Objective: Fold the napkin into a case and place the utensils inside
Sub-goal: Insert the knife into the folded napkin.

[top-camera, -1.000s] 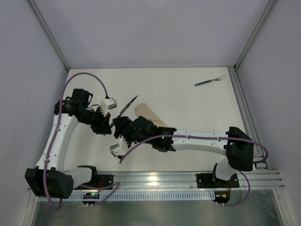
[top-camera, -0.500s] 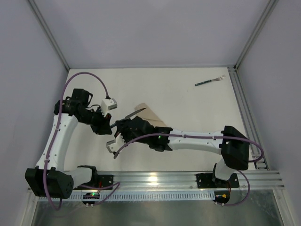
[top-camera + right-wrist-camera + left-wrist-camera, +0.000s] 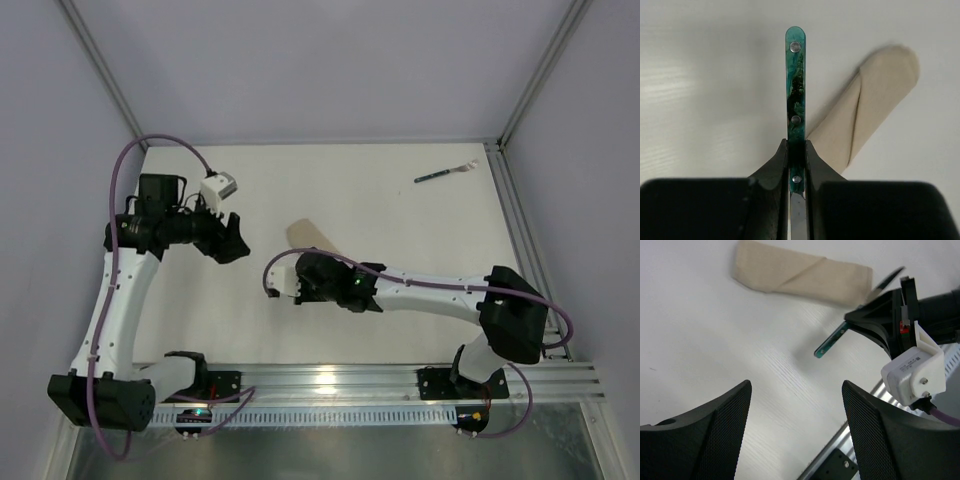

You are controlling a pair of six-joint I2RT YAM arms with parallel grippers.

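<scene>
here | right pincer (image 3: pixel 796 146) clamps knife (image 3: pixel 795 75) | blade mostly hidden

Each arm is built of white shells joined by chunky black housings, on the left arm (image 3: pixel 115 300) and the right arm (image 3: pixel 430 290) alike. A purple cable (image 3: pixel 165 141) runs along the left one, and a second cable (image 3: pixel 266 275) runs along the right. The left hand (image 3: pixel 796 390) has broad black fingers (image 3: pixel 715 430) faced with fine mesh. The right hand (image 3: pixel 796 150) has smooth black wedges. A small white camera box (image 3: pixel 914 371) shows a silver screw head.
</scene>
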